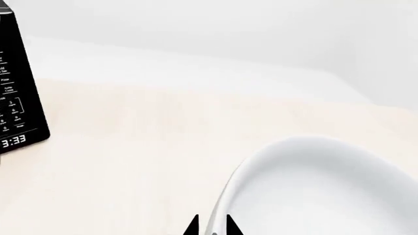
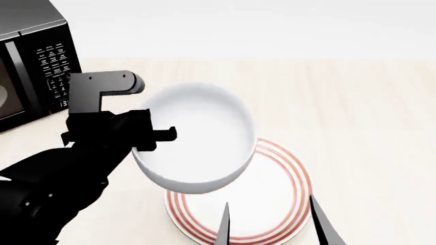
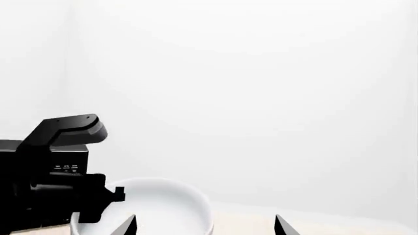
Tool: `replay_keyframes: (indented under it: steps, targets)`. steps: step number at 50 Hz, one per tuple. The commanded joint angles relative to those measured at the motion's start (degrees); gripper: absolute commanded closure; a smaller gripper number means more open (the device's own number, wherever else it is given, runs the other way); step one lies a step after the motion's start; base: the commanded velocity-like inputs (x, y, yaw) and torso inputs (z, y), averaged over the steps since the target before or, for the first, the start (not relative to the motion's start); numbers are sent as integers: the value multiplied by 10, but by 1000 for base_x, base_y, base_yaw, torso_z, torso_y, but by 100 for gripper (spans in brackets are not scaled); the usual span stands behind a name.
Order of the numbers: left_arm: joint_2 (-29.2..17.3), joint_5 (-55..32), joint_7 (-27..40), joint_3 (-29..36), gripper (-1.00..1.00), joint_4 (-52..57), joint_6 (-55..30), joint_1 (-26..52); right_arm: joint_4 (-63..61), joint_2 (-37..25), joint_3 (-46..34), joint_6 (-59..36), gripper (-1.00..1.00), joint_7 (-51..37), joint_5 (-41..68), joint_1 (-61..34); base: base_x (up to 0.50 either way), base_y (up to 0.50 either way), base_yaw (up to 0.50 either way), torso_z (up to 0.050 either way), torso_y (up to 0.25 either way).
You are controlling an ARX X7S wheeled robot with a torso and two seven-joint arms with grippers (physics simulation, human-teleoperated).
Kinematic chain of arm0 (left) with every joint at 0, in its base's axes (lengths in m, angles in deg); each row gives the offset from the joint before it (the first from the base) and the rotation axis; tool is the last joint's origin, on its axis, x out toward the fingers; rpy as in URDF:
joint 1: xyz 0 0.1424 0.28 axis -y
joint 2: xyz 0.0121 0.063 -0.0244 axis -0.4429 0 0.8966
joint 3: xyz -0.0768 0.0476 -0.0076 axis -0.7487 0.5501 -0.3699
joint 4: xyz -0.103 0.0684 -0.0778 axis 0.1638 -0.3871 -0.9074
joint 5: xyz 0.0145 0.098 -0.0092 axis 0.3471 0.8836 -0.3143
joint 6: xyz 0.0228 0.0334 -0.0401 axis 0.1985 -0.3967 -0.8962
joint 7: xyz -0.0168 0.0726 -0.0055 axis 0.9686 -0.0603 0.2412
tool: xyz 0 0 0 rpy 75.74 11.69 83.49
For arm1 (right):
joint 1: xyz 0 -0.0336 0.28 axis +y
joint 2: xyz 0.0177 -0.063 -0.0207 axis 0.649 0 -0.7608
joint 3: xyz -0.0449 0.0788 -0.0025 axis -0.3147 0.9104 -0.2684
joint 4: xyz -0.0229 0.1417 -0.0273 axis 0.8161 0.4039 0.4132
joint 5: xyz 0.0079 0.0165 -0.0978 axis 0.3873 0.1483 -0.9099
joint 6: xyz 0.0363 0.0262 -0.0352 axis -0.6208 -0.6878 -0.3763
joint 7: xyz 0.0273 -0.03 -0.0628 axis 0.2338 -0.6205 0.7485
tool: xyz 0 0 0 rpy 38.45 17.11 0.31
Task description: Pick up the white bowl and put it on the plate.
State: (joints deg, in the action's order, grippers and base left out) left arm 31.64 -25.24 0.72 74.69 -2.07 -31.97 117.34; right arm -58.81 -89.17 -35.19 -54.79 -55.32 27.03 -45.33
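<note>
The white bowl (image 2: pixel 197 138) hangs in the air above the table, its near side overlapping the plate (image 2: pixel 272 204), a flat white dish with thin red rings. My left gripper (image 2: pixel 153 135) is shut on the bowl's left rim. In the left wrist view the rim of the bowl (image 1: pixel 313 186) passes between the two dark tips of the left gripper (image 1: pixel 212 226). My right gripper (image 2: pixel 269 222) stands open over the near part of the plate, nothing between its fingers. The right wrist view shows the right gripper (image 3: pixel 205 225) open, with the bowl (image 3: pixel 163 205) beyond it.
A black microwave (image 2: pixel 34 66) stands at the far left of the pale wooden table (image 2: pixel 361 127); its keypad (image 1: pixel 13 98) shows in the left wrist view. A white wall runs behind the table.
</note>
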Motion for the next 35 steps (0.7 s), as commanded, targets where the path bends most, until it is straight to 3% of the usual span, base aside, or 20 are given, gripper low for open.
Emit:
replay_keyframes:
  steps: [1,30,35]
  targets:
    - [14,-86,21,74,100,-65,63,26,3,10,23,0,-100,13,4,-1,0,0,0,0,0]
    - [16,-309,48,313,100,-256,270,105,5,5,22,4,-100,10,8,-1,0,0,0,0,0]
    - [17,-388,49,388,100,-304,324,126,5,5,21,4,-100,9,9,-1,0,0,0,0,0]
